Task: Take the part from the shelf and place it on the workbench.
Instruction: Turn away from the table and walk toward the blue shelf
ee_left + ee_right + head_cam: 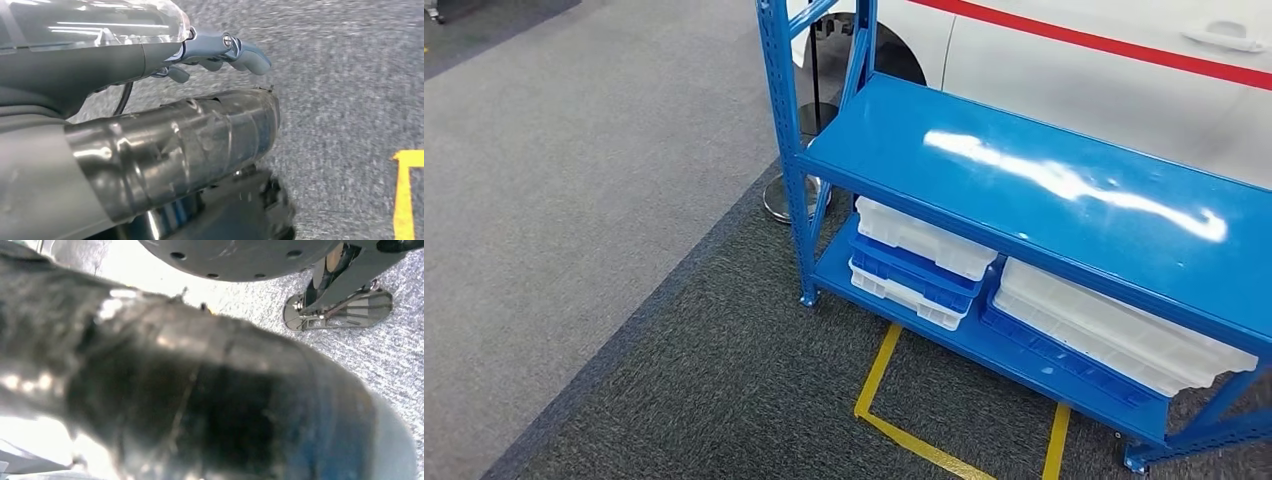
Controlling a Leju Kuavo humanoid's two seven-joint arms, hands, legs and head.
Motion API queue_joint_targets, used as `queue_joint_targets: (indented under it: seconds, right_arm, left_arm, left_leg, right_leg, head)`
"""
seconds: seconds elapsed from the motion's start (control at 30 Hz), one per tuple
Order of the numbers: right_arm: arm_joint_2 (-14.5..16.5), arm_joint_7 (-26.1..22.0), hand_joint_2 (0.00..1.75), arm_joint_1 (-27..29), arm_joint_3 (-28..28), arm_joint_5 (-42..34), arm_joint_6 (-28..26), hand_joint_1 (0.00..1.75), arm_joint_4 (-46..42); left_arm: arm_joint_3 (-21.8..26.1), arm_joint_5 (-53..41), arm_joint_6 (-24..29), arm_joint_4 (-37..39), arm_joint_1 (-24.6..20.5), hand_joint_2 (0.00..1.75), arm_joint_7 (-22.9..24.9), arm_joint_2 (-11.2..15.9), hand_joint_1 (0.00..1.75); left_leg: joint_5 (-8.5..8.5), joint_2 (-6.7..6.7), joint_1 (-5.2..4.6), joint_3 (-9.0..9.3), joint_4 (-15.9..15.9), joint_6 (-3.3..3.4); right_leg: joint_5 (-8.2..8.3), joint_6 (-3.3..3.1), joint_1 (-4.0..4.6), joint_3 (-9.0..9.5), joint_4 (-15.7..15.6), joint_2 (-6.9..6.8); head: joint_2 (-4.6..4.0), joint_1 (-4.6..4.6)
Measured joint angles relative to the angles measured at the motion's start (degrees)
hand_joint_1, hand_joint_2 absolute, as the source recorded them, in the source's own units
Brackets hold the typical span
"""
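The blue shelf (1064,190) stands ahead and to the right, and its glossy upper board is bare. Where the part lies cannot be told. My guess is the lower level, where white trays (924,240) and blue trays (914,270) are stacked at the left and a larger stack (1114,335) sits to the right.

If so, the part is probably light and rigid, small enough for a shallow plastic tray. It would be best taken across its firm middle, not by an edge. The trays look smooth and could slide if nudged.

The left hand (200,60) hangs over grey carpet. Its fingers (250,55) curl lightly, apart from the tape-wrapped thumb (200,140), with nothing between them. The right hand (200,400) is a dark blur, so I cannot tell how its fingers stand.

Yellow floor tape (879,385) marks a box near the shelf, and a white car (1074,80) stands beyond.
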Motion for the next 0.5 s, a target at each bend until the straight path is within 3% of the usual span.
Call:
queue_joint_targets:
  seconds: [0.03,0.1,0.17,0.23,0.3,0.33,0.37,0.43,0.5]
  right_arm:
    - [0.0,0.0,0.0,0.0,0.0,0.0,0.0,0.0,0.0]
    - [0.0,0.0,0.0,0.1,0.0,0.0,0.0,0.0,0.0]
    - [0.0,0.0,0.0,0.2,0.0,0.0,0.0,0.0,0.0]
    - [0.0,0.1,0.0,0.1,0.0,0.0,0.0,0.0,0.0]
    - [0.0,0.1,0.0,0.1,0.0,0.0,0.0,0.0,0.0]
    - [0.0,0.1,0.0,0.1,0.0,0.0,0.0,0.0,0.0]
    - [0.0,0.1,0.0,0.2,0.0,0.0,0.0,0.0,0.0]
    - [0.0,0.1,0.0,0.3,0.0,0.0,0.0,0.0,0.0]
    - [0.0,0.2,0.0,0.2,0.0,0.0,0.0,0.0,0.0]
  left_arm:
    - [0.0,0.0,0.0,0.0,0.0,0.0,0.0,0.0,0.0]
    - [0.0,0.0,0.0,0.0,-0.1,0.0,0.0,0.0,0.0]
    - [0.1,0.0,0.0,0.0,-0.1,0.0,0.0,0.0,0.0]
    - [0.1,0.0,0.0,0.0,0.0,0.0,0.0,0.0,0.0]
    - [0.1,0.0,0.0,0.0,0.1,0.0,0.0,0.0,0.0]
    - [0.1,0.0,0.0,0.0,0.1,0.0,0.0,0.0,0.0]
    - [0.1,0.0,0.0,0.0,0.1,0.0,0.0,0.0,0.0]
    - [0.1,0.0,0.0,0.0,0.0,0.0,0.0,0.0,0.0]
    - [0.1,0.0,0.0,0.0,0.0,0.0,0.0,0.0,0.0]
  left_leg:
    - [0.06,-0.69,-0.06,0.33,-1.0,0.15]
    - [0.19,0.15,-0.15,0.59,-1.5,0.63]
    - [0.59,1.5,0.04,0.96,-2.2,1.43]
    - [0.72,3.02,0.12,1.17,-2.5,1.97]
    - [0.54,4.65,0.03,1.22,-2.5,2.12]
    - [0.41,5.42,0.01,1.29,-2.5,2.08]
    - [0.25,6.1,0.0,1.42,-2.5,2.0]
    - [-0.15,7.27,0.0,1.94,-2.5,1.65]
    - [-0.67,8.19,-0.26,2.36,-2.4,0.98]
  right_leg:
    - [0.02,0.37,-0.06,-0.25,0.1,0.58]
    - [0.2,1.19,-0.22,-0.56,0.0,1.47]
    - [-0.71,1.8,-0.17,-1.2,1.4,-0.37]
    - [-3.77,2.32,-0.18,-3.78,6.8,-3.46]
    - [-6.52,2.82,-0.46,-7.25,13.5,-4.63]
    - [-6.51,3.01,-0.63,-8.0,14.9,-4.87]
    - [-5.49,3.13,-0.8,-7.68,14.2,-5.12]
    - [-1.73,3.05,-0.94,-4.13,7.5,-6.53]
    - [0.21,2.4,-0.48,-0.92,1.4,-8.44]
  head:
    - [0.0,0.01]
    - [0.0,-0.01]
    - [0.0,0.13]
    - [0.0,0.3]
    - [0.0,0.33]
    - [0.0,0.34]
    - [0.0,0.34]
    - [0.0,0.35]
    - [0.0,0.31]
